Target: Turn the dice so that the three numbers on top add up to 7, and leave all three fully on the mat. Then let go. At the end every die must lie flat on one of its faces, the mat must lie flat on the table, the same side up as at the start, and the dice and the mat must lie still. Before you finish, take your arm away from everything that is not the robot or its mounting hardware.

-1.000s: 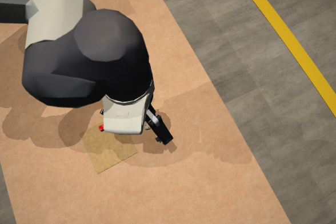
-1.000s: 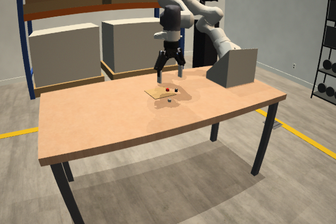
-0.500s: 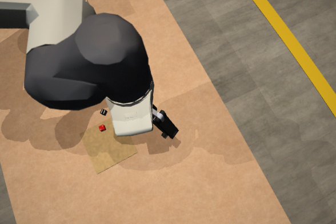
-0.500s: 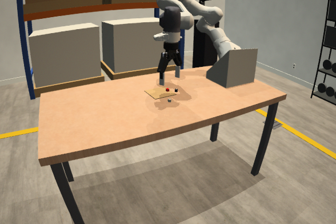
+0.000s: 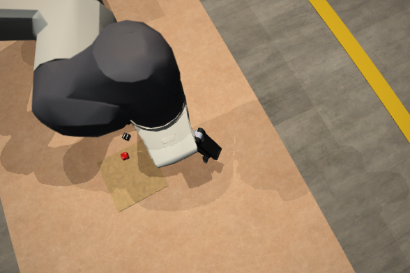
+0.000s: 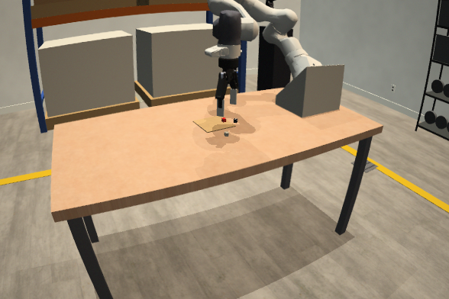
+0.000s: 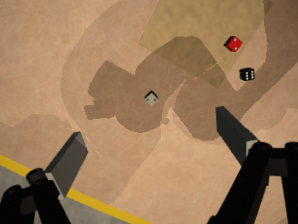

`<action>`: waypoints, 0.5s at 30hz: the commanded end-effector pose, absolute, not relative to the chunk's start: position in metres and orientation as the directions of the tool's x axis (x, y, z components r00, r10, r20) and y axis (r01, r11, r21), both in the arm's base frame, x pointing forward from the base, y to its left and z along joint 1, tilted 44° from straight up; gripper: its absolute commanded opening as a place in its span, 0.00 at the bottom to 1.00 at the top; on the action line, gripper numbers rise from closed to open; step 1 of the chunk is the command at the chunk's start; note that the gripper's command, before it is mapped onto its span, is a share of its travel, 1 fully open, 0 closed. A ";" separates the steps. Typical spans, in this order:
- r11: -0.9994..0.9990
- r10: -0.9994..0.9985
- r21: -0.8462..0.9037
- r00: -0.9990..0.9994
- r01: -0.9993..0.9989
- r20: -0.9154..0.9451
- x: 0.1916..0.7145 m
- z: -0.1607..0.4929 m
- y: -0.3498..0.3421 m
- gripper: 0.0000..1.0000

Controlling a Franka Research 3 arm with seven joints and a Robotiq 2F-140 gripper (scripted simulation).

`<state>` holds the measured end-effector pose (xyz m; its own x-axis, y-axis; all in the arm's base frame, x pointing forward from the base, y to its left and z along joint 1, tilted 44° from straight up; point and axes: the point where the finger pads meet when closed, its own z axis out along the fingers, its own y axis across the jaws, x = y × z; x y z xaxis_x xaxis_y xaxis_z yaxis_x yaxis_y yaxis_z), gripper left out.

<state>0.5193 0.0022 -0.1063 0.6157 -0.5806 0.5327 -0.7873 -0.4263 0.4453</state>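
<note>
The thin tan mat (image 5: 120, 200) (image 6: 208, 126) (image 7: 195, 22) lies flat on the table. The red die (image 5: 124, 155) (image 6: 224, 119) (image 7: 233, 44) is on the mat near one edge, with what look like two pips on top. The black die (image 5: 126, 136) (image 6: 235, 120) (image 7: 247, 74) is on the table beside the mat; its top seems to show six pips. The grey die (image 6: 226, 133) (image 7: 151, 98) is on the table off another side, with seemingly two pips up; the arm hides it in the top view. My gripper (image 6: 227, 110) (image 7: 148, 131) is open and empty, tilted above the table.
The arm (image 5: 129, 69) (image 6: 229, 30) covers part of the mat in the top view. A grey wedge-shaped block (image 6: 322, 89) is at the arm's base. The table edge (image 6: 153, 192) drops to the floor, which has a yellow line (image 5: 348, 43) (image 7: 100, 202).
</note>
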 end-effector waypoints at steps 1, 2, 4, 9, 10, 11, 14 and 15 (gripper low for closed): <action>-0.514 -0.501 0.537 0.742 -0.669 0.445 0.517 -0.108 -0.001 1.00; -0.522 -0.492 0.544 0.753 -0.657 0.437 0.517 -0.108 -0.002 1.00; -0.538 -0.475 0.558 0.774 -0.632 0.419 0.517 -0.109 -0.003 1.00; -0.571 -0.436 0.586 0.817 -0.575 0.378 0.517 -0.110 -0.004 1.00; -0.578 -0.426 0.592 0.826 -0.562 0.368 0.517 -0.110 -0.005 1.00; -0.585 -0.417 0.598 0.835 -0.548 0.358 0.517 -0.111 -0.005 1.00; -0.604 -0.389 0.613 0.860 -0.509 0.330 0.517 -0.112 -0.006 1.00; -0.611 -0.379 0.619 0.868 -0.495 0.320 0.517 -0.112 -0.006 1.00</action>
